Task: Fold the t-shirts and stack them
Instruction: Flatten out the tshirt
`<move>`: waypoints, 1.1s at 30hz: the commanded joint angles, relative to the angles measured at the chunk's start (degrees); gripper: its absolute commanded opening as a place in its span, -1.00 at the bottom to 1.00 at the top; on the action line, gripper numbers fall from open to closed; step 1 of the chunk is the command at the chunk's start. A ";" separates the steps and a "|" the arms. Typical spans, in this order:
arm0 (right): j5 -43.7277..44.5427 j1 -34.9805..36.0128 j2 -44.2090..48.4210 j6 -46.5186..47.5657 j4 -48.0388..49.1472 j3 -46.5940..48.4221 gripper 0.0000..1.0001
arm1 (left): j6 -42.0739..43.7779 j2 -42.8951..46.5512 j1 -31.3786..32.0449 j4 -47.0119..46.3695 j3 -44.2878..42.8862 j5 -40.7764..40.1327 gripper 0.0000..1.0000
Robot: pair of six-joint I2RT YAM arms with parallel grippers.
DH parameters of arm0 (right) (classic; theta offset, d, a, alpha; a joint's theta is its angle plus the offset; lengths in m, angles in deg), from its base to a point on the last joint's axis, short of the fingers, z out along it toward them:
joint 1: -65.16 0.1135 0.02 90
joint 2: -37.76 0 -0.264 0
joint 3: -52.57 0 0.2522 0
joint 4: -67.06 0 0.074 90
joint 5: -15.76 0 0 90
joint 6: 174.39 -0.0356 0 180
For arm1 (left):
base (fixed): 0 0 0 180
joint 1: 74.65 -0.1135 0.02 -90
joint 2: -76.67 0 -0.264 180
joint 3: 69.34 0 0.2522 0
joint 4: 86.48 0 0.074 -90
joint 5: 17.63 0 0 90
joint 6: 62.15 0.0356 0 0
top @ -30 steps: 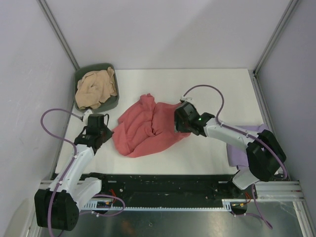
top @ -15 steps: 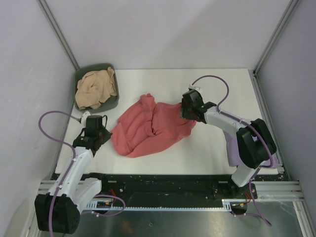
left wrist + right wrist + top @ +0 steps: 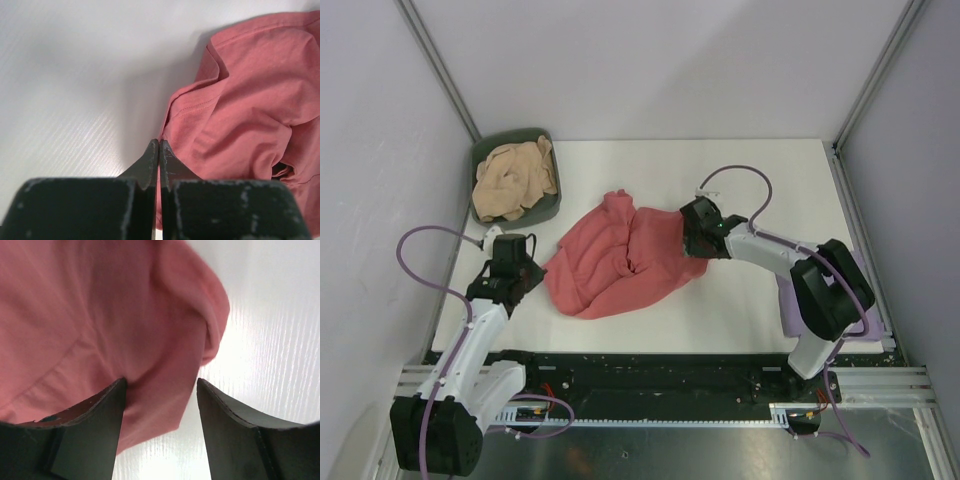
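White table [image 3: 740, 305], pale walls [image 3: 670, 70]; left jaws closed on salmon-red tee's edge; right jaws apart astride salmon-red tee [image 3: 610, 265].

Salmon-red tee [image 3: 620, 262] crumpled at centre; tan tee [image 3: 513, 180] bunched in bin [image 3: 510, 138]; lavender tee [image 3: 785, 312] flat, right (mostly hidden).

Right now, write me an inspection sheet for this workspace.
Surface: white table, no stains seen.
Job's things: red shirt crumpled mid-table; tan shirt bunched in green bin; lavender shirt at right edge, partly under the right arm.
Clutter: nothing seen.
Grippers: left gripper shut on red shirt's edge; right gripper open, straddling its other edge.
Cables: purple cable looping over each arm.
Surroundings: grey walls, metal frame posts.
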State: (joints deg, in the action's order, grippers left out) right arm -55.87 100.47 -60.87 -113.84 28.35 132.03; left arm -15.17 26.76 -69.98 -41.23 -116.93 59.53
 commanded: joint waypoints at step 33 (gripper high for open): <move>4.95 -12.10 27.33 5.40 0.21 23.94 -0.95 | 4.81 -7.48 -0.68 -2.68 -48.10 2.30 -1.00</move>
State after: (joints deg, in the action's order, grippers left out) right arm -53.57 88.56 -37.00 -111.57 24.90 158.25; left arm -9.71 19.35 -70.18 -41.08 -161.82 62.51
